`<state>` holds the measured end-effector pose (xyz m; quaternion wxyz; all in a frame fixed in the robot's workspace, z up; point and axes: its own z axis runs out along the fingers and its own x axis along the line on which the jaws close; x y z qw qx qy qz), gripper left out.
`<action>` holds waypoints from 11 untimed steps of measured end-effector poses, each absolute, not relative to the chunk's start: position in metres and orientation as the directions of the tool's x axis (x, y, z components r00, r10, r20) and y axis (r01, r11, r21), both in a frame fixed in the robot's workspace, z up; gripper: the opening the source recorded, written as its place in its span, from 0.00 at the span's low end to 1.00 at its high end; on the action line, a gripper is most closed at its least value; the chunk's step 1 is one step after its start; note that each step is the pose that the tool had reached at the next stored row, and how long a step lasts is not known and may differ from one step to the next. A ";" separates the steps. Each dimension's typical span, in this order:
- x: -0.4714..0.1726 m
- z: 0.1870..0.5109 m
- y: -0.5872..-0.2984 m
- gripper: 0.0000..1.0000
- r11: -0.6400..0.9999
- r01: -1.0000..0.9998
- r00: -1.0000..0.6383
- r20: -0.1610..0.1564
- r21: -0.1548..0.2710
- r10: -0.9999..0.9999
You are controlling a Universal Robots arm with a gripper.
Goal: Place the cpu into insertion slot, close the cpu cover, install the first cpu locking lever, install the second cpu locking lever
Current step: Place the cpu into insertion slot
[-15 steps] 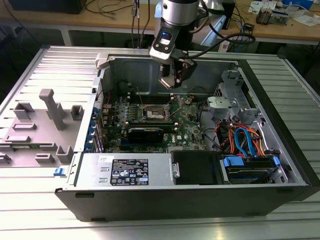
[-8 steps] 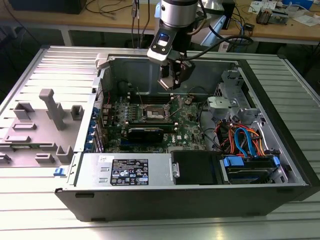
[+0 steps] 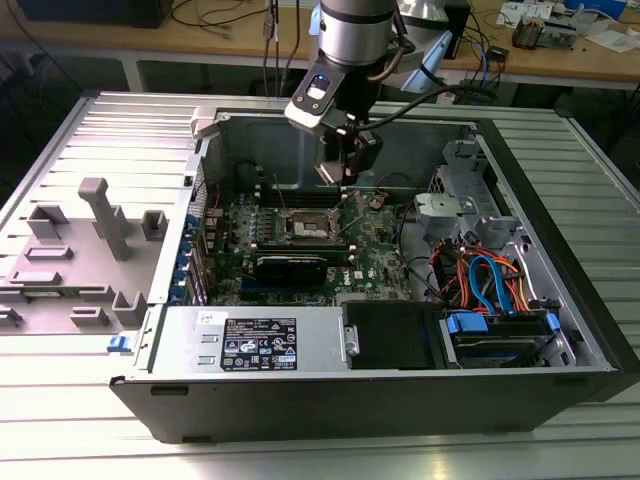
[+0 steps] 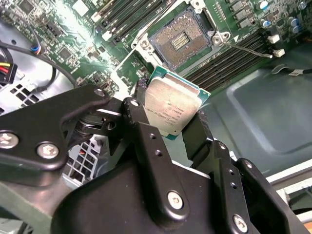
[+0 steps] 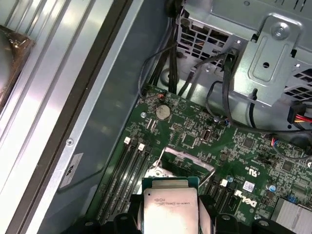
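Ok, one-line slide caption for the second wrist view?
Black gripper holding the flat silver-grey square cpu clear of the empty dark insertion slot on the green circuit board.

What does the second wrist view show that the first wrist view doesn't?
Second wrist view: the insertion slot seen face-on, its contact field bare, no chip seated in it.
First wrist view: a coin cell on the board, the metal drive cage, and the grey case wall.
In both wrist views: the cpu clamped in the gripper above the board, plus the green board and the memory slots.
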<state>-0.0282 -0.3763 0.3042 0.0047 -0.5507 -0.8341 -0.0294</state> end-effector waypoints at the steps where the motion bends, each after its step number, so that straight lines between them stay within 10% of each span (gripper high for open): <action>1: -0.028 0.304 -0.376 0.55 0.389 0.920 -0.390 0.040 0.043 0.920; 11: -0.028 0.304 -0.376 0.55 0.386 0.921 -0.388 0.040 0.043 0.921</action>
